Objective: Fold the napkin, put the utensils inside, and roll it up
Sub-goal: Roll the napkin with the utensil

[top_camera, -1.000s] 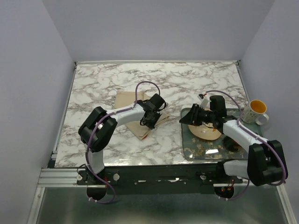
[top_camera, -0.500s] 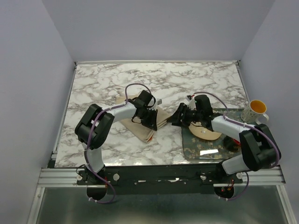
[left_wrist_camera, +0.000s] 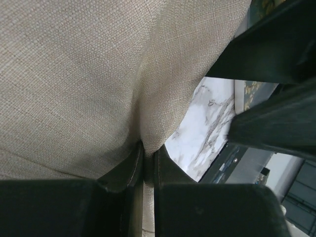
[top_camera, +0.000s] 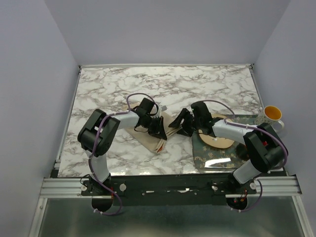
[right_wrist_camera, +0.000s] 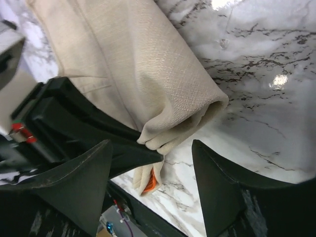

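The rolled napkin (right_wrist_camera: 148, 74) is pinched by the left gripper (left_wrist_camera: 146, 163) on the marble table (top_camera: 108, 94). The right gripper (right_wrist_camera: 150, 145) is spread open at the roll's end opposite the one where the orange utensil (right_wrist_camera: 150, 181) is glimpsed inside.

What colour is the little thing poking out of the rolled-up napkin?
Orange. The utensil peeks from the napkin, best seen in the right wrist view.
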Tool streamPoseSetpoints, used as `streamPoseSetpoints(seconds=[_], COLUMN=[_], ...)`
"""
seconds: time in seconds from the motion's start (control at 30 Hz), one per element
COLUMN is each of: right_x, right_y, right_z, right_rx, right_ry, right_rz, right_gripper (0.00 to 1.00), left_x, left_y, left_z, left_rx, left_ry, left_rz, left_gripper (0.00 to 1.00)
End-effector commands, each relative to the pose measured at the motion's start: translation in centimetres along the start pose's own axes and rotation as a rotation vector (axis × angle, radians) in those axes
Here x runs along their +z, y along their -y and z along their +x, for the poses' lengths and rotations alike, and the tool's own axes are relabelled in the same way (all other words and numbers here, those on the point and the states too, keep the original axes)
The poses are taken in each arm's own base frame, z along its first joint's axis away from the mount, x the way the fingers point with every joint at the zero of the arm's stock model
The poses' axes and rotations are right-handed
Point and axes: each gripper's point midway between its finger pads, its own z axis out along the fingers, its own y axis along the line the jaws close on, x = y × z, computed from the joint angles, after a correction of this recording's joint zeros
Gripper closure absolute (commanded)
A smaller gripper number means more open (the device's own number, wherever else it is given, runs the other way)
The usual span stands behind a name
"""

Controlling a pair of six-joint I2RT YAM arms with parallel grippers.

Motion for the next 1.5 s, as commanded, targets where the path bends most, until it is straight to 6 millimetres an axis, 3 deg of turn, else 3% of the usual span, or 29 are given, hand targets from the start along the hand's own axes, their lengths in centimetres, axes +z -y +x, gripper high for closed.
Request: streamPoseSetpoints(seconds=[0.0,0.2,0.27,0.37,0.5,0.57,0.6,0.73,1.07,1.27,1.47], right_x=[0.9,-0.6,-0.9,-0.9,0.1,0.5,0.5,-0.1,-1.5,0.9,2.2], right_y=[0.3,-0.1,-0.1,1.1,1.3,0.1,0.9,0.5,2.8,1.3,1.9], right_z=[0.3,-1.2,-1.3,-0.4,-0.1,-0.3,0.3,0.7,1.8,2.4,3.8], right_rx=[-0.053,-0.310,-0.308,-0.158,-0.035,-0.007,0.042,0.078,0.051,0.084,0.149], right_ry=[0.019,0.070,0.081,0.065,0.033,0.020,-0.007,0.015,0.024,-0.035,-0.053], right_rz=[0.095,0.105,0.111,0.158,0.204,0.207,0.255,0.272,0.353,0.331,0.375], right_gripper=[0.26,0.25,0.25,0.25,0.27,0.27,0.27,0.28,0.30,0.31,0.36], left_x=[0.3,0.2,0.1,0.0,-0.2,-0.3,-0.3,-0.3,-0.4,-0.3,-0.4], left_y=[1.1,0.7,0.6,0.8,1.2,1.3,1.3,1.2,0.6,0.7,1.0], left_z=[0.1,0.1,0.2,0.2,-0.2,-0.2,-0.2,-0.2,-0.3,-0.2,0.0], left_rx=[-0.027,-0.042,-0.047,-0.049,-0.046,-0.044,-0.044,-0.043,-0.036,-0.035,-0.025], left_ry=[-0.014,-0.017,-0.015,-0.005,0.011,0.019,0.018,0.023,0.037,0.031,0.034], left_rz=[0.088,0.087,0.087,0.093,0.101,0.105,0.102,0.098,0.055,0.055,0.060], left_gripper=[1.00,1.00,1.00,1.00,1.00,1.00,1.00,1.00,1.00,1.00,1.00])
